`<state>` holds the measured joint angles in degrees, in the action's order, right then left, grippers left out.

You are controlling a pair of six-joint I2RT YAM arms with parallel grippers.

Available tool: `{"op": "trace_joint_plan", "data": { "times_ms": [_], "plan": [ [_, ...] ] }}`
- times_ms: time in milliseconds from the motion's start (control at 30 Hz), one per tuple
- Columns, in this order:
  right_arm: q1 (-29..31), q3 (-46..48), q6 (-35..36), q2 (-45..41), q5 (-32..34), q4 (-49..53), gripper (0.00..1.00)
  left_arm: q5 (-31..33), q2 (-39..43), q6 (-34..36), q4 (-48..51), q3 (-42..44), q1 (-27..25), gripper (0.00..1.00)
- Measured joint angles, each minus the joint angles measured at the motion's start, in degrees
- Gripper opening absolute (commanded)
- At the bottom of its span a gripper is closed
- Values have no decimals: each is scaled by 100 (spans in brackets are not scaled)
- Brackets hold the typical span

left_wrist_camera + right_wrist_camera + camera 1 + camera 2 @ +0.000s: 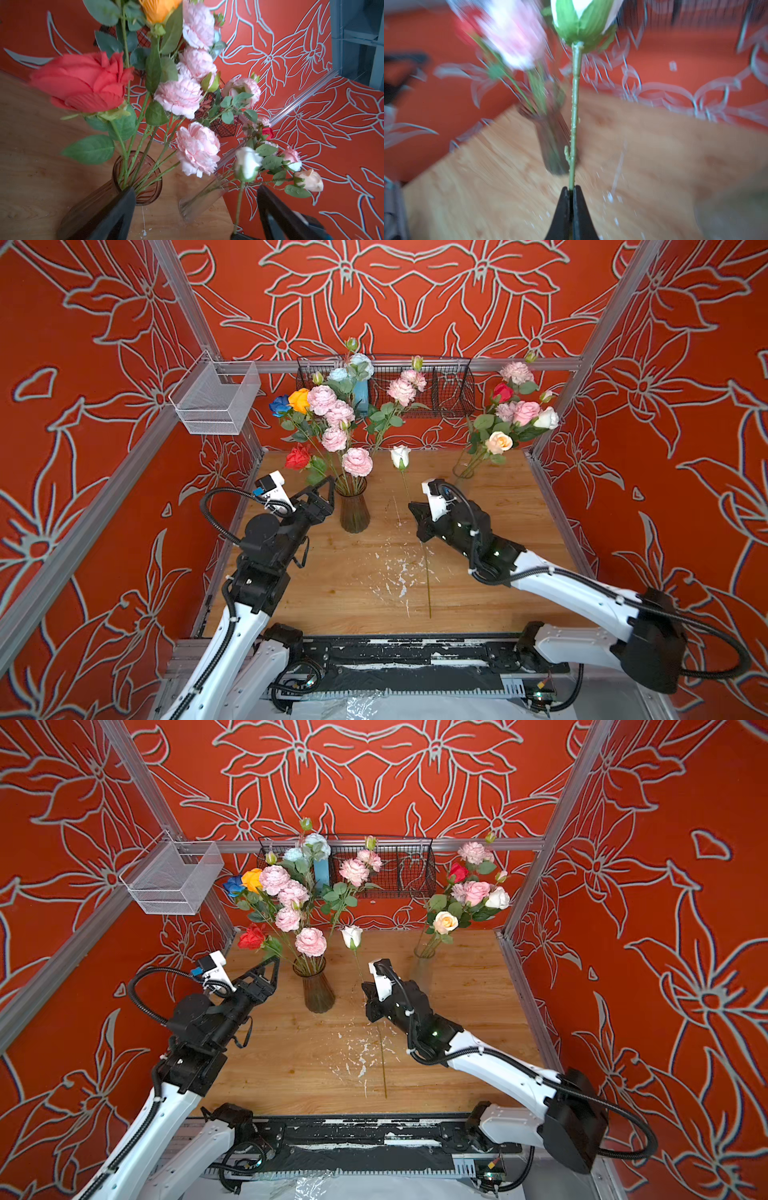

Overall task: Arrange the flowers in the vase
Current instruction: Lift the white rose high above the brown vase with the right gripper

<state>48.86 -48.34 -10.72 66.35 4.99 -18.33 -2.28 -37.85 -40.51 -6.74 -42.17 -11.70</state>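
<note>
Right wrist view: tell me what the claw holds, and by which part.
The right claw grips the white rose by its green stem, well below the bloom, jaws shut on it.

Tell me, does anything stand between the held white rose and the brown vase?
Nothing stands on the table between white rose and brown vase. Only the pink peony overhangs the vase's mouth on that side.

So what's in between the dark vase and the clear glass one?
A single white rose, its stem pinched in the right gripper, stands between the dark vase and the clear vase; both top views show it.
</note>
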Motion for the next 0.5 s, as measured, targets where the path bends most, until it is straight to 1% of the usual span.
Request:
{"op": "trace_joint_plan", "data": {
  "times_ms": [133,233,333,500],
  "plan": [
    [232,-28,330,-378,-24,-920,0,503,334,66,31,52,2,92],
    [310,-354,623,-269,-144,-1526,0,960,472,70,144,57,2,92],
    [396,-1119,960,229,-302,-1993,0,1401,555,68,291,70,7,92],
    [549,-2833,1547,1519,-660,-2553,0,1963,693,70,461,94,120,92]
  ]
}}
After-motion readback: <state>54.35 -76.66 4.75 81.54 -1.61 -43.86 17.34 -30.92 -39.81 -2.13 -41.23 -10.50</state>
